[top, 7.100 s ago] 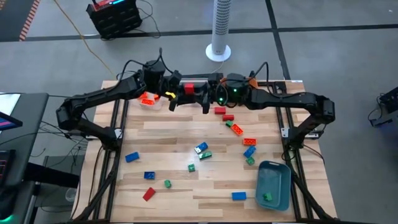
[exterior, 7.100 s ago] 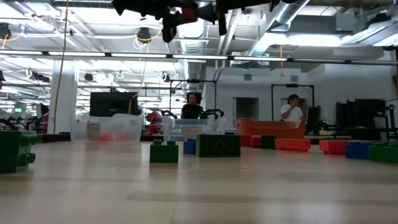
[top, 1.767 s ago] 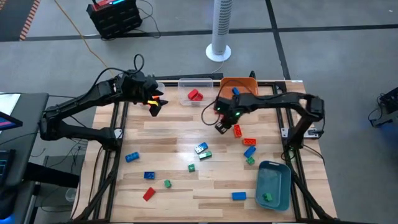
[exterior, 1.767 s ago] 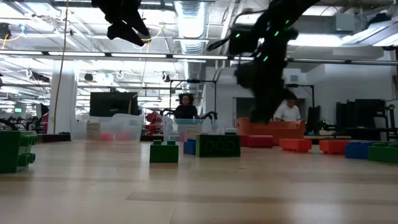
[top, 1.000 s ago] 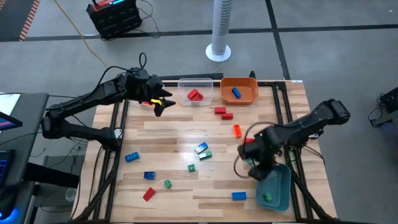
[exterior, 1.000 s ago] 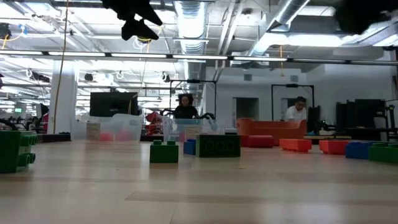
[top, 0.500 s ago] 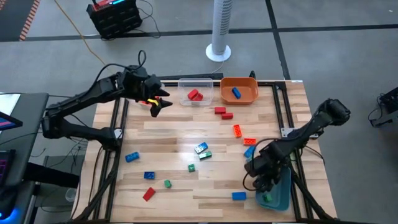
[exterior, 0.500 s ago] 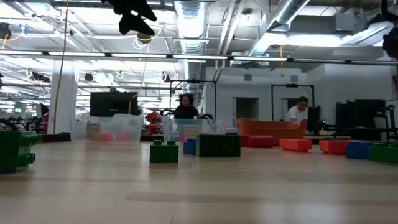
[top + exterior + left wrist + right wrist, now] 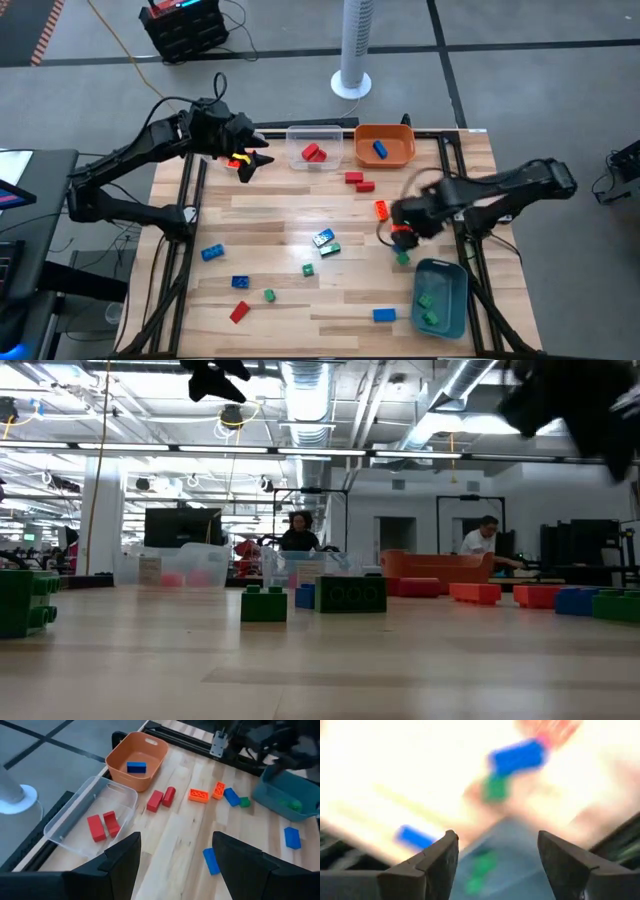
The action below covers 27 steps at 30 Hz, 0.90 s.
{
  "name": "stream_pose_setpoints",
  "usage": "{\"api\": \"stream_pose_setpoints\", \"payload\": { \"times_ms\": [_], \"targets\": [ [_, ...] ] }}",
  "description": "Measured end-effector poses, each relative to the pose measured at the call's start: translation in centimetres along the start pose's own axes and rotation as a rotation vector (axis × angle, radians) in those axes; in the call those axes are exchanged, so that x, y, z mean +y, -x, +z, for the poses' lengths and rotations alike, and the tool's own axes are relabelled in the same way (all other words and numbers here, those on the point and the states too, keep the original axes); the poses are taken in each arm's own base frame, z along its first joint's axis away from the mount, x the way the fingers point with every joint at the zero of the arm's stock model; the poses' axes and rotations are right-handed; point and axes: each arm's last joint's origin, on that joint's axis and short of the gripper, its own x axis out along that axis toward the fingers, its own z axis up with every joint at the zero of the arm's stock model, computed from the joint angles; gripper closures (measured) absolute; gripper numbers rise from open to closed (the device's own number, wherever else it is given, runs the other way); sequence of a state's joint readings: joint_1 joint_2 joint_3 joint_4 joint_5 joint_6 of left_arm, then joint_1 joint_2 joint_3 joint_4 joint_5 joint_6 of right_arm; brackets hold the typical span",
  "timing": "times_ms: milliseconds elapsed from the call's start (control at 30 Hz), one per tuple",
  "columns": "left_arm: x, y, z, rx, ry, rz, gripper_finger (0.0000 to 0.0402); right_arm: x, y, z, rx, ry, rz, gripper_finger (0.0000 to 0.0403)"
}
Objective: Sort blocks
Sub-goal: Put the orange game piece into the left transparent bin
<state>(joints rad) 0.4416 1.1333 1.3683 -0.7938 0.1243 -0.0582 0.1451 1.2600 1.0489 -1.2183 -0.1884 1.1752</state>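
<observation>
right hand (image 9: 400, 236): spread wide, empty, held over orange, blue and green bricks (image 9: 402, 243) for a pick | blue-grey bin (image 9: 441, 297): just beside, two green bricks inside | left hand (image 9: 250, 160): spread wide, parked beside clear bin (image 9: 318, 153) | other bricks scattered over desk (image 9: 290, 225)

The counter (image 9: 300, 215) shows pale wood planks, smooth with a soft sheen, framed by dark matt metal rails (image 9: 186, 220). The blocks (image 9: 155, 800) are glossy moulded plastic, studded on top. Upper centre, one bin (image 9: 70, 827) is clear, see-through plastic; beside it, the orange bin (image 9: 117, 760) and, at lower right, the blue-grey bin (image 9: 445, 275) look smooth, opaque plastic. The gripper fingers (image 9: 122, 862) read matt black.
</observation>
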Motion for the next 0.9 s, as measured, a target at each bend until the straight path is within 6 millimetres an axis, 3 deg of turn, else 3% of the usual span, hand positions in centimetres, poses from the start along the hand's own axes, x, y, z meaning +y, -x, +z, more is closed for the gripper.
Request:
{"api": "stream_pose_setpoints", "payload": {
  "times_ms": [200, 400, 700, 900],
  "targets": [
    [0.1, -0.4, -0.1, 0.015, -0.008, 0.012, 0.0162, 0.7, -2.9, 5.2, -0.087, 0.38, -0.129, 0.0122],
    [0.1, -0.3, -0.4, 0.049, -0.004, 0.014, 0.0162, 0.2, -5.6, 8.3, 0.017, 0.499, -0.226, 0.0122],
    [0.2, -0.3, -0.9, 0.106, -0.009, 0.026, 0.0162, 0.6, -8.1, 9.1, 0.075, 0.632, -0.271, 0.0122],
    [0.3, -0.2, -1.1, 0.123, -0.033, 0.058, 0.0162, 0.0, -9.9, 8.5, 0.063, 0.669, -0.288, 0.0122]
  ]
}}
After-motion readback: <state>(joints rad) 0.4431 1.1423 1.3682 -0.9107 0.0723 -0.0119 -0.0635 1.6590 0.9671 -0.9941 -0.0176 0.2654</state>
